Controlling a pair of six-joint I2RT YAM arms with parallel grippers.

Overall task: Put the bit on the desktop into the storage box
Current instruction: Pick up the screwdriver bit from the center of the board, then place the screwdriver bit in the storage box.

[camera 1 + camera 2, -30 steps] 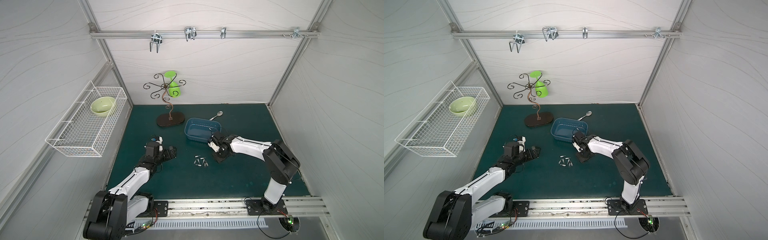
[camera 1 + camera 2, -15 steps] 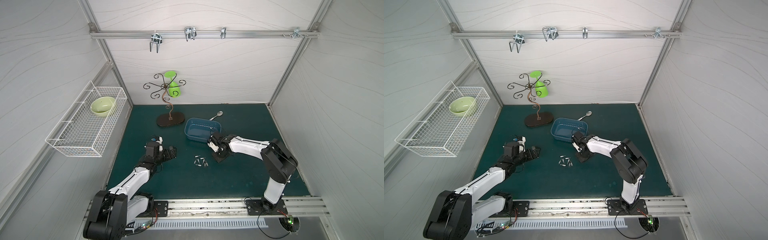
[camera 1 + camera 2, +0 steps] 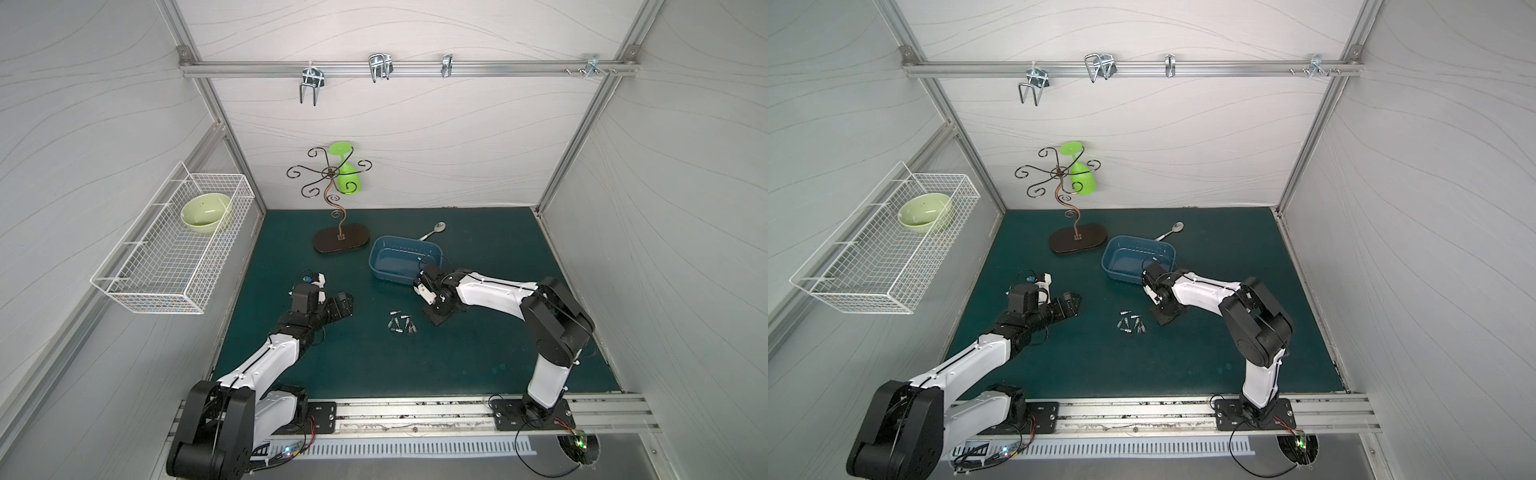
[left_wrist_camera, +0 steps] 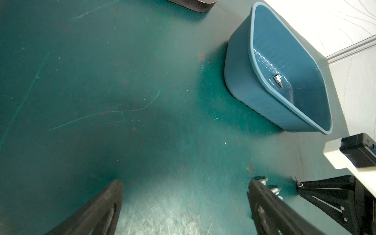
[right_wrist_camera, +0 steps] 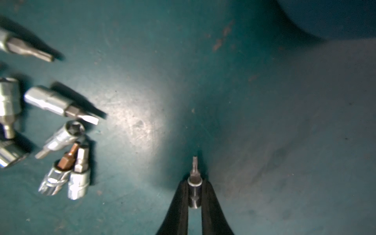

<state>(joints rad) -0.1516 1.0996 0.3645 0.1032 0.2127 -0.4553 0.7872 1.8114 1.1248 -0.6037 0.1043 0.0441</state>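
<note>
a bit [image 5: 194, 192] is clamped by the right gripper [image 5: 195, 183], right of the loose bits [image 5: 61, 142]; the left gripper [image 4: 185, 184] is spread wide.

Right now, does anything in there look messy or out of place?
A little. Silver bits lie in a jumbled pile on the desktop, pointing every which way, outside the storage box. A spoon lies loose on the desktop just behind the box. Nothing looks broken or spilled.

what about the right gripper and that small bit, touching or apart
Touching. The right wrist view shows the right gripper shut on the small bit, pinching both its sides with no gap.
</note>
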